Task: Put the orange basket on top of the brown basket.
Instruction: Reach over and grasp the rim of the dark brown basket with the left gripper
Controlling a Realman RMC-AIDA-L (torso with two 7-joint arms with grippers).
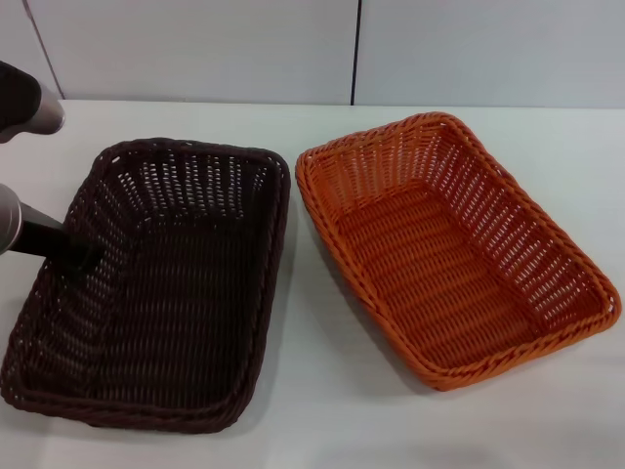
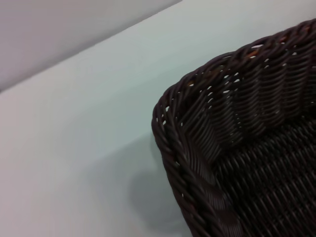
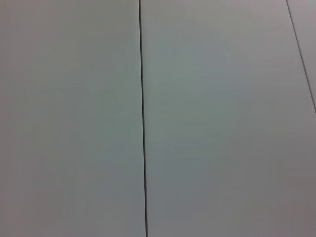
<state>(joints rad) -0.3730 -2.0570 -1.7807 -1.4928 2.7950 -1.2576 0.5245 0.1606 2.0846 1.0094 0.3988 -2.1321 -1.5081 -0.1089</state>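
Note:
The brown basket sits on the left half of the white table, and one of its corners fills the left wrist view. The orange basket lies to its right, turned at an angle, with a narrow strip of table between the two. Both baskets are empty. My left arm comes in from the left edge, and its dark gripper end is at the brown basket's left rim. Neither the right arm nor its gripper shows in the head view.
The white table runs under both baskets, with bare surface in front and behind. A light panelled wall with a dark vertical seam stands behind the table's far edge.

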